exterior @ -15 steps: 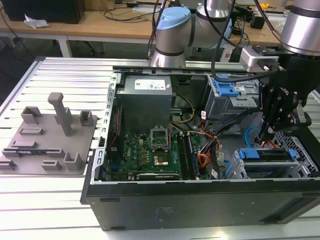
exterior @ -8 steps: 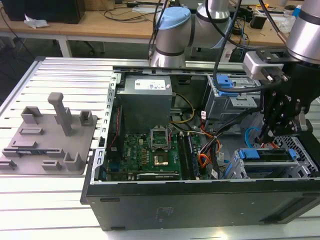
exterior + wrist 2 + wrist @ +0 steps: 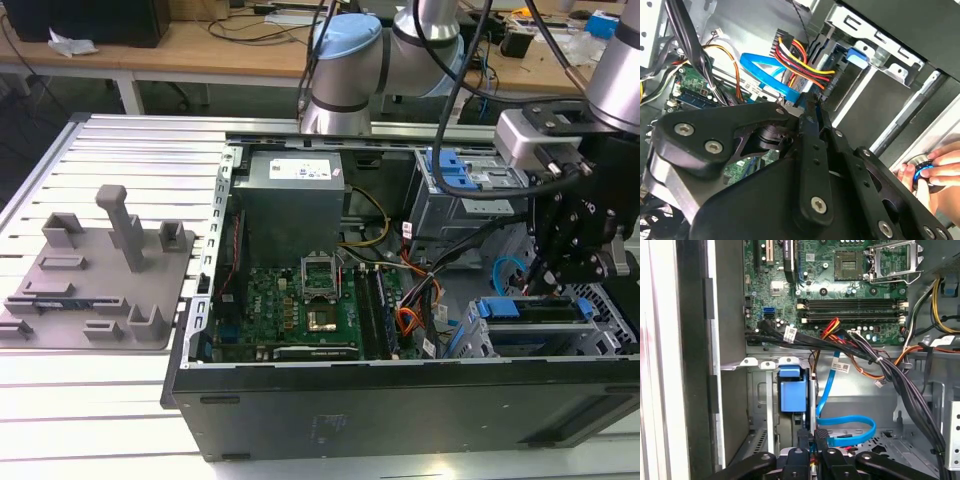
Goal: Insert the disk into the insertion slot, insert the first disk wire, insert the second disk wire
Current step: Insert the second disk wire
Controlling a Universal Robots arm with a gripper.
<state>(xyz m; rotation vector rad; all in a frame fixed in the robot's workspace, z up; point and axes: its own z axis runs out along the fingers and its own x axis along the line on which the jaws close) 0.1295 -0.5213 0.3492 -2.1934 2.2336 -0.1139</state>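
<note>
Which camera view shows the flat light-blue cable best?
The first wrist view: the flat light-blue cable shows its whole loop, unobstructed. In the second wrist view it is partly hidden behind the gripper. In the exterior view a short curve shows beside the arm.

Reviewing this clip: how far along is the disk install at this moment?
Done: the disk sits in the insertion slot, blue caddy flush with the cage. In hand: the gripper is at the disk's connector end, right beside the first disk wire and the second disk wire. Left: neither plug can be confirmed as seated; the blue cable hangs in a loose loop.
</note>
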